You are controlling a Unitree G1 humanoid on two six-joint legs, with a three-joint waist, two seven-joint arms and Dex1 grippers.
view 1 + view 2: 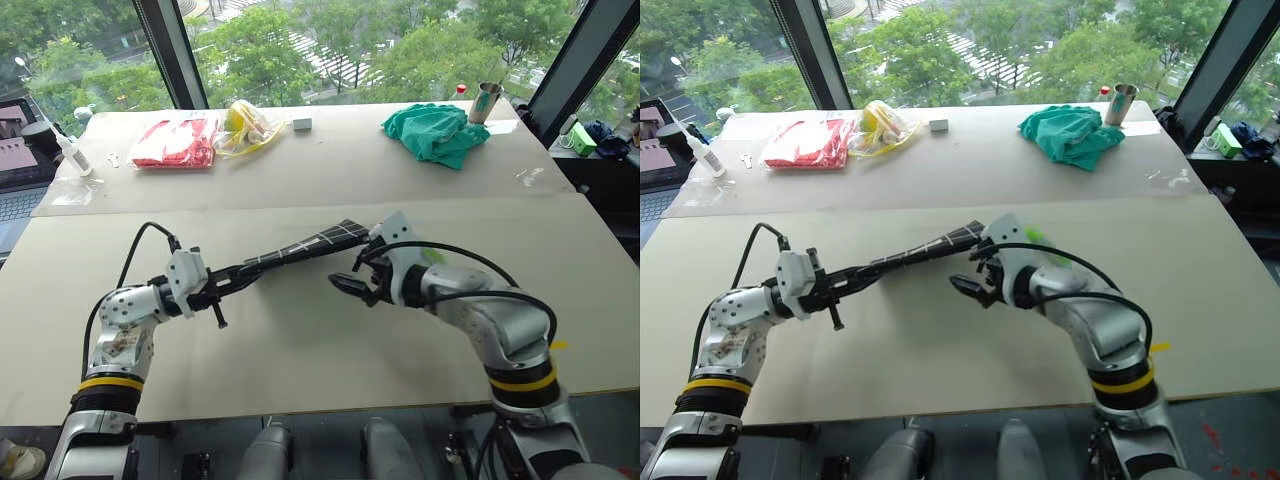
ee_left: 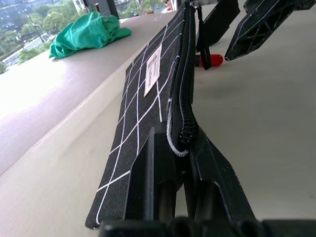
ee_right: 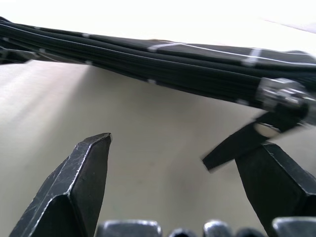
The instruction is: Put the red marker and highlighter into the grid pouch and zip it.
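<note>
My left gripper (image 1: 235, 280) is shut on one end of the grid pouch (image 1: 310, 247), a black case with white grid lines, and holds it off the table, edge up. The pouch reaches across toward my right gripper (image 1: 350, 285). That gripper is open, just below the pouch's far end. In the right wrist view, the black zipper pull (image 3: 237, 143) dangles between its fingers, close to one fingertip (image 3: 266, 158). The red marker (image 2: 216, 60) lies on the table beyond the pouch, near the right gripper. A light-green highlighter (image 1: 1037, 237) peeks out behind the right wrist.
At the back of the table lie a red packet (image 1: 172, 143), a yellow bag (image 1: 245, 125), a small grey block (image 1: 302, 124), a green cloth (image 1: 435, 133) and a metal cup (image 1: 487, 100). A white bottle (image 1: 72, 155) and a laptop (image 1: 15, 150) sit far left.
</note>
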